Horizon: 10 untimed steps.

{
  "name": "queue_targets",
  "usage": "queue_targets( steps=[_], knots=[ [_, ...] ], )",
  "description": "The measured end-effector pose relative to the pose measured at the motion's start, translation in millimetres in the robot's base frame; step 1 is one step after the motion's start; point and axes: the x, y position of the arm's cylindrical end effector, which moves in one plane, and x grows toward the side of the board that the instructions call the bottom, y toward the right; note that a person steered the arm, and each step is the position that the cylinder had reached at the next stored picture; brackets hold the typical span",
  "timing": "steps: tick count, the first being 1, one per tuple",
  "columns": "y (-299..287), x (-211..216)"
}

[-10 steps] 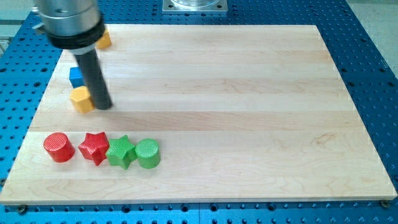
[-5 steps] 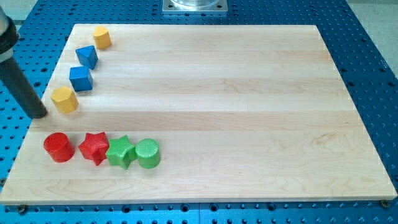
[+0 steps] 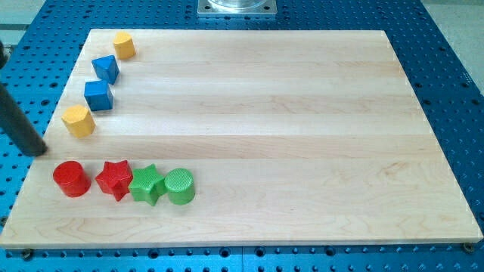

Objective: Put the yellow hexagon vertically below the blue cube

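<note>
The yellow hexagon (image 3: 79,121) lies near the board's left edge, just below and slightly left of the blue cube (image 3: 98,95). A small gap separates them. My tip (image 3: 36,151) is off the board's left edge, to the lower left of the hexagon and apart from it. The rod leans up toward the view's left edge.
A blue triangular block (image 3: 107,69) and a yellow cylinder-like block (image 3: 124,45) sit above the cube. A red cylinder (image 3: 71,179), red star (image 3: 114,179), green star (image 3: 147,183) and green cylinder (image 3: 180,187) form a row at the lower left. The wooden board (image 3: 302,136) rests on a blue perforated table.
My tip moved from the right of the hexagon to the left, off the board, then a little further down-left. The hexagon shifted left earlier; it has not moved since.
</note>
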Motion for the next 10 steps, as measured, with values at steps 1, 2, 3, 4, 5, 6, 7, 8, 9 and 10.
queue_targets(
  steps=[1,2,3,4,5,6,7,8,9,10],
  knots=[
    [12.4,-26.2],
    [12.5,-36.9],
    [26.2,-36.3],
    [29.4,-36.3],
    [21.2,-18.0],
    [5.5,27.3],
    [73.1,25.8],
    [152.5,8.6],
    [162.7,13.4],
    [244.2,13.4]
  ],
)
